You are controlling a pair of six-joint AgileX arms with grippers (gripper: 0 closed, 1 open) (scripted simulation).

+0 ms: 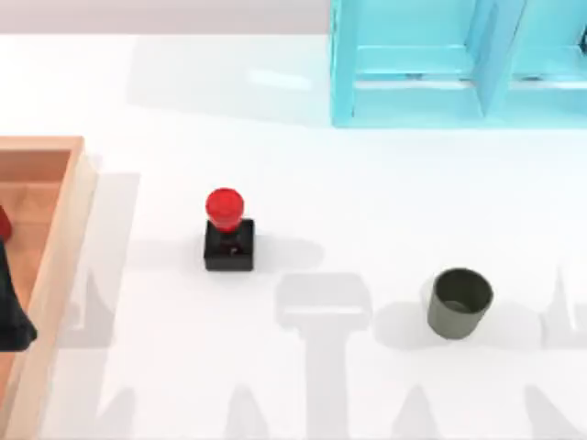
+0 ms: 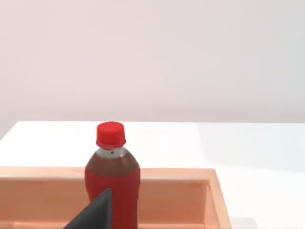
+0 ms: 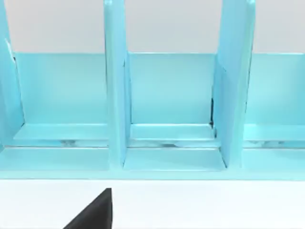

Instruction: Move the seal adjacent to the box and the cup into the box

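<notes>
My seal (image 1: pixel 227 231) stands upright nearer the wooden box (image 1: pixel 57 234) at left; the cup (image 1: pixel 459 302) sits right; I cannot tell either gripper's opening.

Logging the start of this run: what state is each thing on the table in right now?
seal: upright on the table, outside the box, ungrasped.
cup: upright, open end up, apart from the seal.
box: open-topped, at the table's left.
bottle: upright in the box, capped.
blue shelf frame: standing at the back.

No text, label, brand, number or sign can be read on anything here.
</notes>
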